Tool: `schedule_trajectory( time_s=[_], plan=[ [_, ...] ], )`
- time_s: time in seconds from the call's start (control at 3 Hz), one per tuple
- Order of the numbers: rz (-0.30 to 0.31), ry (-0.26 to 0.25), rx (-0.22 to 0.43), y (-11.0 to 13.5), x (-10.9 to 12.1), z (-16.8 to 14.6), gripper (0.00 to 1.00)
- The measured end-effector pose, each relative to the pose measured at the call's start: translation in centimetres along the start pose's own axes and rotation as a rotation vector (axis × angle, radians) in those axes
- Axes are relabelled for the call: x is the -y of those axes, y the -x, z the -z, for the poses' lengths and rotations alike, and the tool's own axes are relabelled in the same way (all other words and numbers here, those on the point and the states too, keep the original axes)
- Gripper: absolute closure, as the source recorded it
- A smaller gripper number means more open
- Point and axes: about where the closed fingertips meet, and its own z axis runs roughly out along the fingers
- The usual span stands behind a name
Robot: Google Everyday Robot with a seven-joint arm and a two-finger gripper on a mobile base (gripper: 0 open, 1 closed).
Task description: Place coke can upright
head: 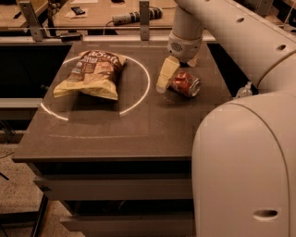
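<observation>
Now the pale claw (179, 69) hangs spread over the dented red aluminium can (186, 84) lying sideways on the dark bench (115, 134) — perhaps touching.

— What sort of place is this looking like?
— A robotics lab. A robot arm (231, 32) is hanging its gripper (178, 74), fingers spread, over the back right of a dark test table (115, 134), and a workbench (101, 14) behind is carrying cabled gear (134, 16).

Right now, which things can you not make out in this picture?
Camera view: the can, lying on its side; its left end is behind the hand just above it.
Camera view: the table's right front corner; the robot's body covers it.
Camera view: can lettering; too small.
</observation>
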Motion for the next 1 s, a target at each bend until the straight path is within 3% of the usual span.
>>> schedule_trajectory(
  time_s=[0.33,1.0],
  plan=[
    [0.015,0.002,0.016,-0.4,0.1,-0.5,0.17],
    [0.068,-0.005,0.011,-1.5,-0.2,-0.7,0.64]
  ],
)
